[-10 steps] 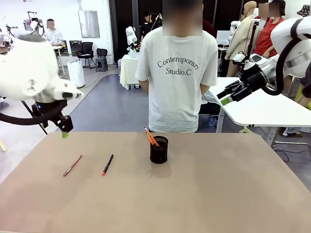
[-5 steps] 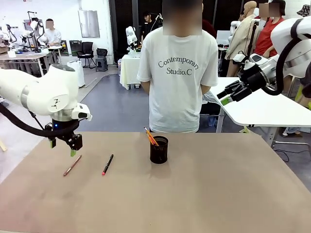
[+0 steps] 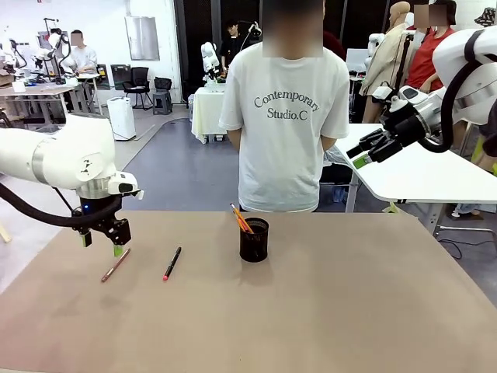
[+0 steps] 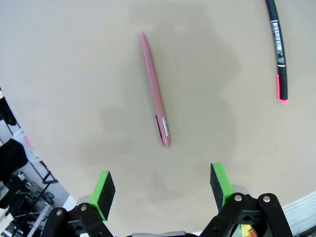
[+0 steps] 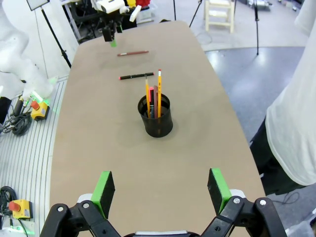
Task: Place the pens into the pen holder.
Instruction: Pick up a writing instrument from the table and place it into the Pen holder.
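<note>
the left gripper (image 3: pixel 99 245) is held low over the table (image 3: pixel 349 311), just beside the far end of the reddish-brown pen (image 3: pixel 115 265). its fingers are spread apart and nothing is gripped between them. in the left wrist view, this pen (image 4: pixel 155 96) is seen lying flat ahead of the gap between the green pads (image 4: pixel 103 187). the black pen with the red tip (image 3: pixel 172 263) is laid flat near it, on the side toward the pen holder (image 3: pixel 254 239). the pen holder is set upright near the middle of the far edge, with several orange and yellow pens (image 3: pixel 241 219) leaning in it. the right gripper (image 3: pixel 359 158) is held high off to the right, well apart from the table, with its fingers spread and empty.
</note>
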